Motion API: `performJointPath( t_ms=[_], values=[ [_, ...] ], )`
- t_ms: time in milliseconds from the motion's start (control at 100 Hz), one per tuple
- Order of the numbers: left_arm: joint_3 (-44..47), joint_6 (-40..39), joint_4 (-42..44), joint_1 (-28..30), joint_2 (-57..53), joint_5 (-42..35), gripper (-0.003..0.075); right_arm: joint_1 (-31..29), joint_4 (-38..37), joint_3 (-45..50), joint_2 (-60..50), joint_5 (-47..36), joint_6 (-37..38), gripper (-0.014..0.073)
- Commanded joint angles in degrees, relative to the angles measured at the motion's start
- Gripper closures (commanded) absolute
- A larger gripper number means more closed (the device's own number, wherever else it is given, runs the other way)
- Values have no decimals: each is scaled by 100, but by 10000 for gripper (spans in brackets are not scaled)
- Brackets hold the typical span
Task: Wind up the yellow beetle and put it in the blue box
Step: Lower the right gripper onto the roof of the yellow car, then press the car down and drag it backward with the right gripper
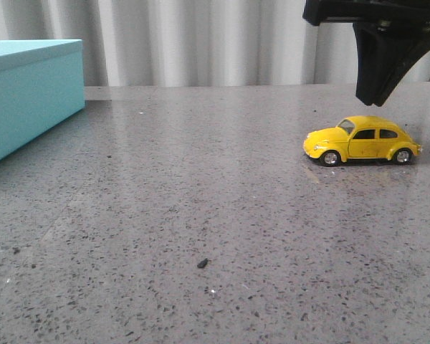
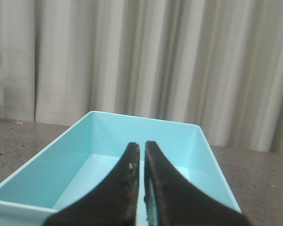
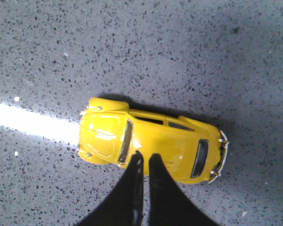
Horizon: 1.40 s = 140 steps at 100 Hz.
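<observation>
From my front feed I see the yellow beetle [image 1: 362,140] standing on all its wheels at the right of the frame on the grey speckled table [image 1: 201,215], nose pointing left. The right gripper [image 1: 376,98] hangs just above its roof, not touching as far as I can judge; the top edge cuts off most of the arm. In the right wrist picture the fingers [image 3: 153,188] sit nearly together with only a thin slit between them, holding nothing, and their tips overlap the near side of the beetle [image 3: 153,141], hiding part of its flank. A bright glare stripe runs across the table at the left of that picture.

The blue box [image 1: 29,89] sits at the upper left of the front frame, cut off by the left edge, well apart from the car. The left wrist picture shows it open and looks into its turquoise interior [image 2: 108,141]; the left gripper [image 2: 142,148] is held level in front of it, fingers all but closed, empty. They block part of the box floor, so I cannot make out everything inside. A small dark speck [image 1: 202,263] lies on the table at lower centre of the front frame.
</observation>
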Motion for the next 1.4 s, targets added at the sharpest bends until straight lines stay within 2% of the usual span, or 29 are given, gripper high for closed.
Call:
performJointPath(
  t_ms=[0, 920, 1220, 1390],
  values=[
    [-217, 1, -13, -4, 101, -367, 741, -6, -31, -184, -134, -138, 12, 655],
    [-217, 1, -13, -4, 101, -365, 741, -17, -234, -184, 164, -74, 25, 655],
    [-217, 1, -13, -4, 101, -365, 741, -517, -315, -184, 164, 176, 95, 655],
    [-217, 1, -13, -4, 101, -365, 741, -787, -639, -77, 168, 302, 95, 655]
  ],
)
